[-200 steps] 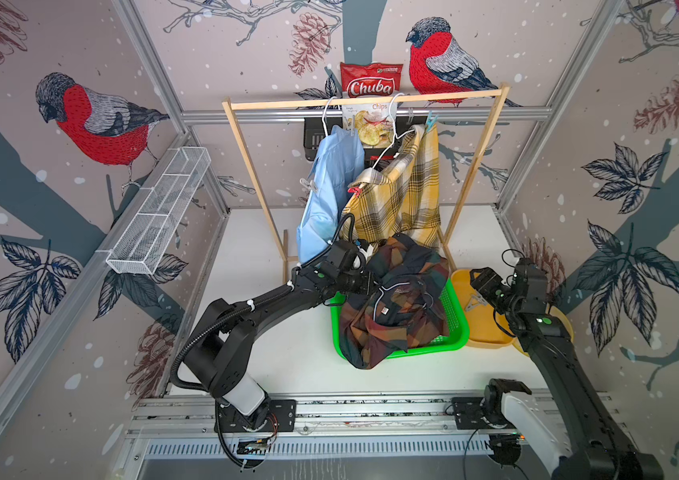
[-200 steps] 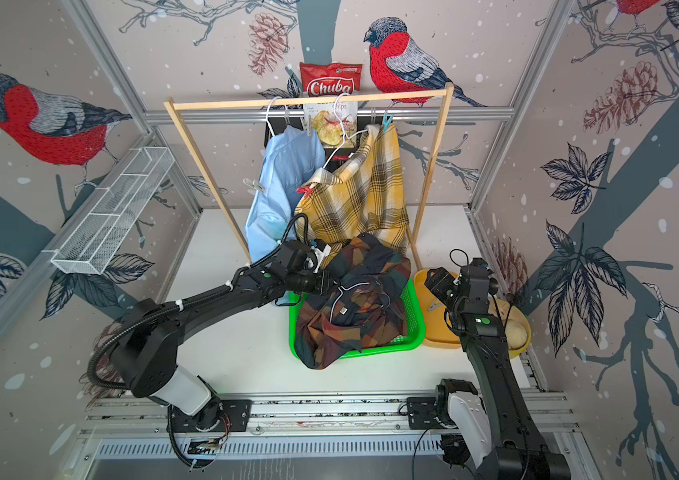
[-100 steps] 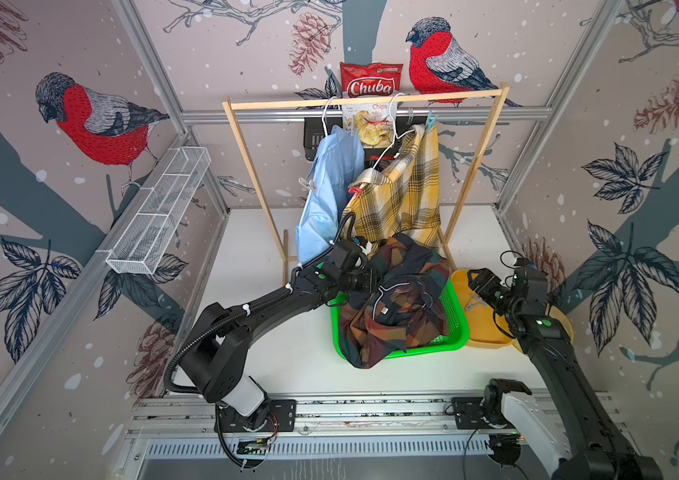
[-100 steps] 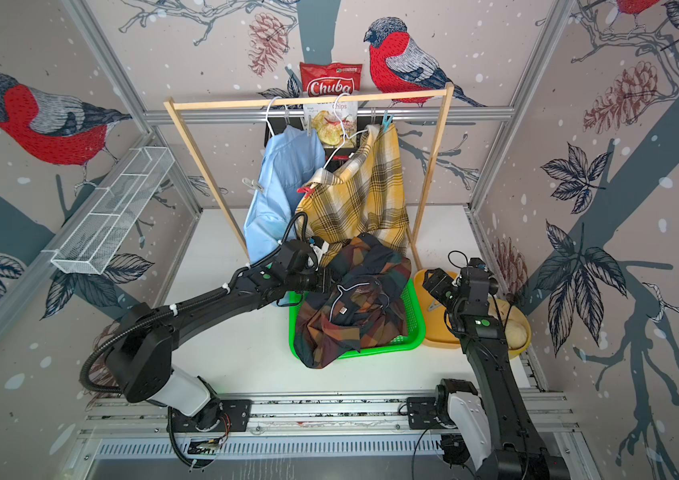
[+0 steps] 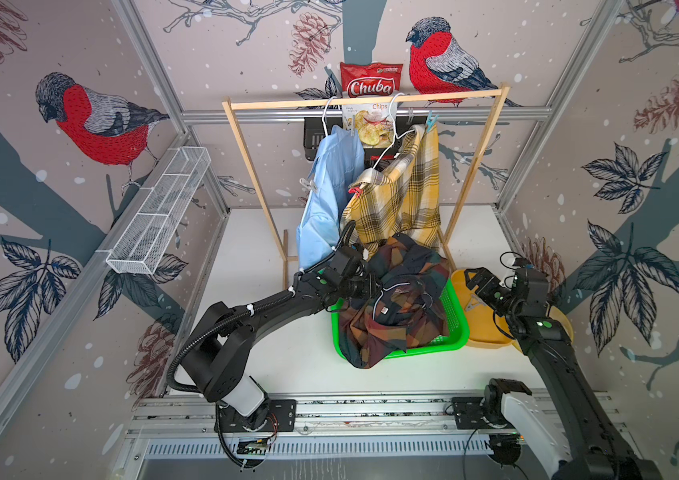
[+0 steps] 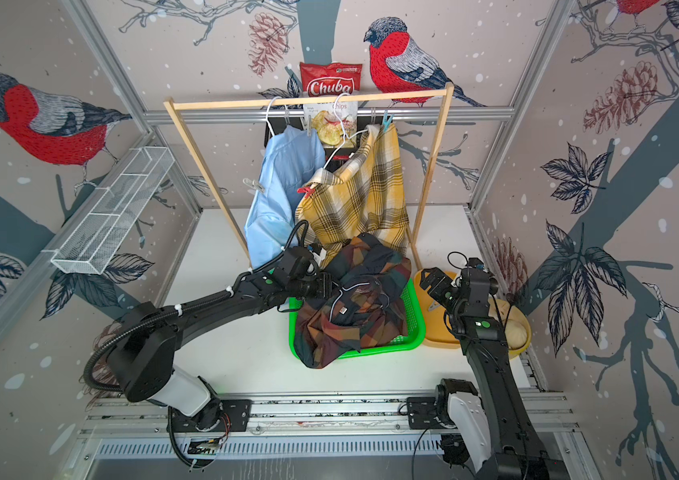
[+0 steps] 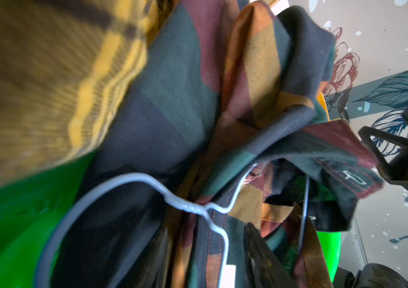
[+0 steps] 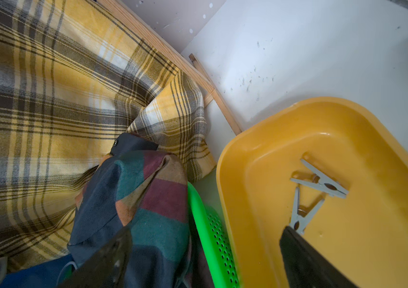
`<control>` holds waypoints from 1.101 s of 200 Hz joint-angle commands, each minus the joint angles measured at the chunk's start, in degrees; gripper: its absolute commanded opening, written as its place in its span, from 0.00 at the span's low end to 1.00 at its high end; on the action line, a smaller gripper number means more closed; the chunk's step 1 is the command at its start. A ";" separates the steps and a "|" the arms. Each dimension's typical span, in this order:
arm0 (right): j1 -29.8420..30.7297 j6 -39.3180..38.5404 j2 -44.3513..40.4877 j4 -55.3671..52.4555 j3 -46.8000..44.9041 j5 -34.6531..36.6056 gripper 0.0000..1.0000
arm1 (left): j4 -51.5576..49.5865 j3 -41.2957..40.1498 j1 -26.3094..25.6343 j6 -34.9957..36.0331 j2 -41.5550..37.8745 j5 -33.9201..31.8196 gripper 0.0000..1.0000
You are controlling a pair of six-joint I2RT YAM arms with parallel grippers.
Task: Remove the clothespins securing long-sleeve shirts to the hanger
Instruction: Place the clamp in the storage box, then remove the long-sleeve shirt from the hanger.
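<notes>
On the wooden rack (image 5: 279, 104) hang a light blue shirt (image 5: 329, 187) and a yellow plaid shirt (image 5: 404, 195). A clear clothespin (image 5: 306, 185), a red one (image 5: 355, 191) and a light blue one (image 5: 431, 120) sit on them. The dark plaid shirt (image 5: 404, 307) lies heaped in the green basket (image 5: 456, 316) with its wire hanger (image 7: 128, 178). My left gripper (image 7: 208, 254) is open, with the wire and cloth loose between its jaws. My right gripper (image 8: 206, 261) is wide open over the basket rim and the yellow tray (image 8: 347, 137), which holds two grey clothespins (image 8: 320, 183).
A chips bag (image 5: 371, 79) hangs at the back behind the rack. A white wire basket (image 5: 159, 216) is fixed to the left wall. The rack's right leg (image 8: 198, 74) stands beside the yellow tray. White table (image 5: 254, 249) lies left of the basket.
My left jaws have parted around the hanger wire and dark shirt. My right jaws have spread wider above the yellow tray. Both arms have hardly shifted.
</notes>
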 commanded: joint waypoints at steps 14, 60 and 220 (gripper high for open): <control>0.28 -0.64 -0.97 1.01 0.23 -2.56 0.99 | 3.36 0.52 -0.08 -2.06 2.03 -1.25 0.47; 0.28 -1.51 -2.31 0.11 0.00 -4.34 1.00 | 4.48 2.52 -0.01 -2.29 3.51 -3.98 0.41; 15.29 -3.84 -2.08 -0.83 2.18 6.65 1.00 | -1.53 8.83 -5.72 8.84 -1.45 -10.17 0.00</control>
